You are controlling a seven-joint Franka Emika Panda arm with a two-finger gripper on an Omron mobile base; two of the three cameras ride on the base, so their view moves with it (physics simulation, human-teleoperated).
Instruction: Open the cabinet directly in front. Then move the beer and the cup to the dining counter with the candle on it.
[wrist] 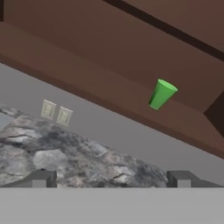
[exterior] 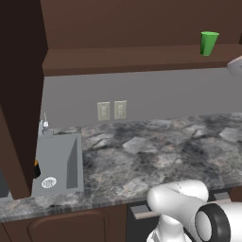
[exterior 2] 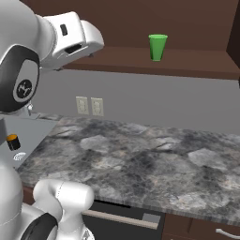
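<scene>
So the biggest thing here is the cabinet (exterior: 137, 28), dark brown and standing open, with its door (exterior: 19, 94) swung out at the left edge of the left base view. Under it runs the grey marbled surface (exterior: 156, 156) with a sink (exterior: 59, 163) sunk into its left end (there's a small black-and-orange cylinder (exterior 2: 12, 141) in the basin). Two cream wall outlets (exterior: 112, 110) sit side by side on the grey wall just above the surface. The hand (wrist: 113, 179) hangs up in the air in front of the cabinet, fingers spread wide with nothing between them, well apart from everything. The cup (exterior 2: 157, 47) is bright green and stands upright on the cabinet's shelf (exterior 2: 187, 63), toward the right side, nothing touching it. In the hand view the cup looks tilted, but that's just the camera rolling.
</scene>
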